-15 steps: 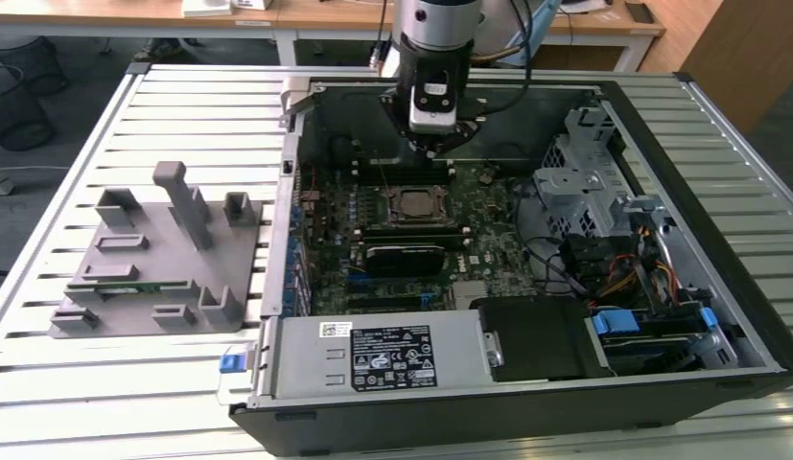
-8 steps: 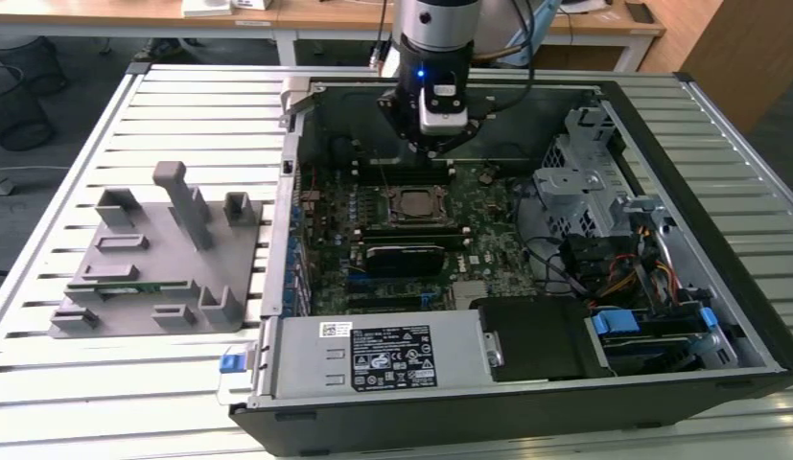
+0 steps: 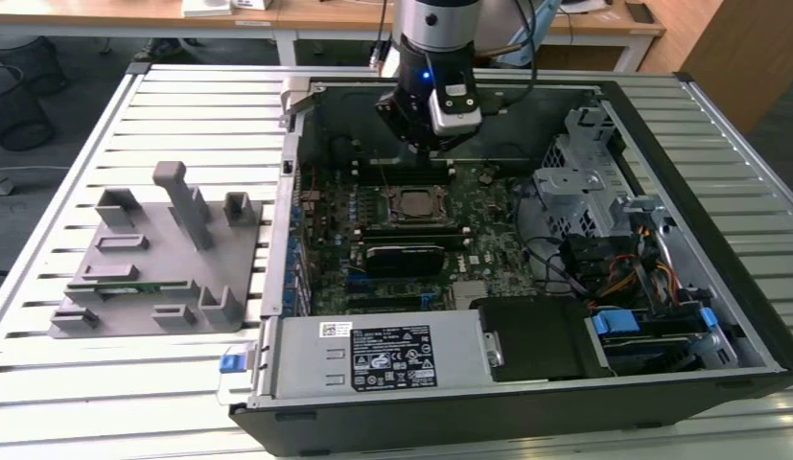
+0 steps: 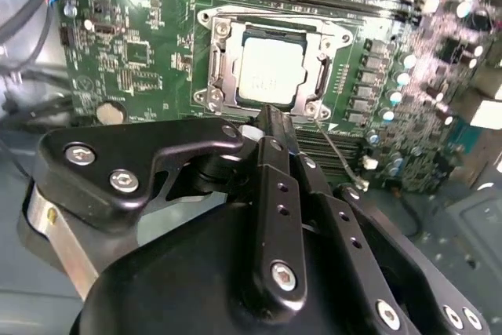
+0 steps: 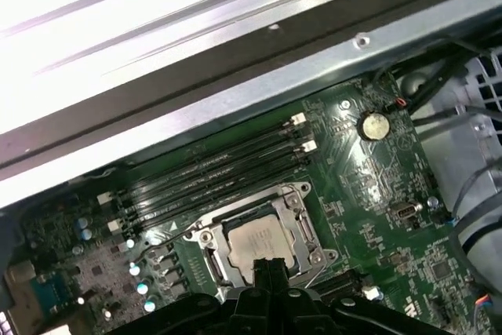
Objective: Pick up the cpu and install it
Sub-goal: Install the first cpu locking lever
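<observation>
I see the cpu (image 4: 269, 74) seated in the socket (image 4: 220, 68). My gripper (image 4: 269, 113), fingers together and empty, hovers at its 12 o'clock in the exterior view.

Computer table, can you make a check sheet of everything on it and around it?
Surface: slatted metal table, open computer case on it.
Job's things: cpu lies in the motherboard socket.
Clutter: grey holder with a green memory stick.
Grippers: tool shut, empty, hovers near the cpu.
Cables: coloured wires inside the case, at the exterior view's right.
Surroundings: wooden desks, black bin.
</observation>
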### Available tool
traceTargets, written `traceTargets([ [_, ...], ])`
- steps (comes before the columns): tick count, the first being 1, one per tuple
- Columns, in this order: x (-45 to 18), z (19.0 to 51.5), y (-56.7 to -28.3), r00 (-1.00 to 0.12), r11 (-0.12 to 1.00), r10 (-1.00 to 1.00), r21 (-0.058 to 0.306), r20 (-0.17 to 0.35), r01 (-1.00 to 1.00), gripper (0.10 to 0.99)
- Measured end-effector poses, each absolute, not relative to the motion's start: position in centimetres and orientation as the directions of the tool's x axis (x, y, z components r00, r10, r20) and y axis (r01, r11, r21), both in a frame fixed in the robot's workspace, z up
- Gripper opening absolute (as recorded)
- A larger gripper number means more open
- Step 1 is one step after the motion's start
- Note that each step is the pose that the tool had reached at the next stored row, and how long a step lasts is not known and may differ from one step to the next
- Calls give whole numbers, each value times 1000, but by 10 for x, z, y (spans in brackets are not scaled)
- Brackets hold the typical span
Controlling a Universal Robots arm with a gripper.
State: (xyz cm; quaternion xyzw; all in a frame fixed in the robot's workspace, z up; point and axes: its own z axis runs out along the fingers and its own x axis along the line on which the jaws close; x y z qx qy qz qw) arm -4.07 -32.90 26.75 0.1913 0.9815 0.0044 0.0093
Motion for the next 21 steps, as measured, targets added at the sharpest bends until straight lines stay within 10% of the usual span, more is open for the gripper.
traceTargets([
  [21,-49,266,-329,-996,996,89,12,-17,89,106],
])
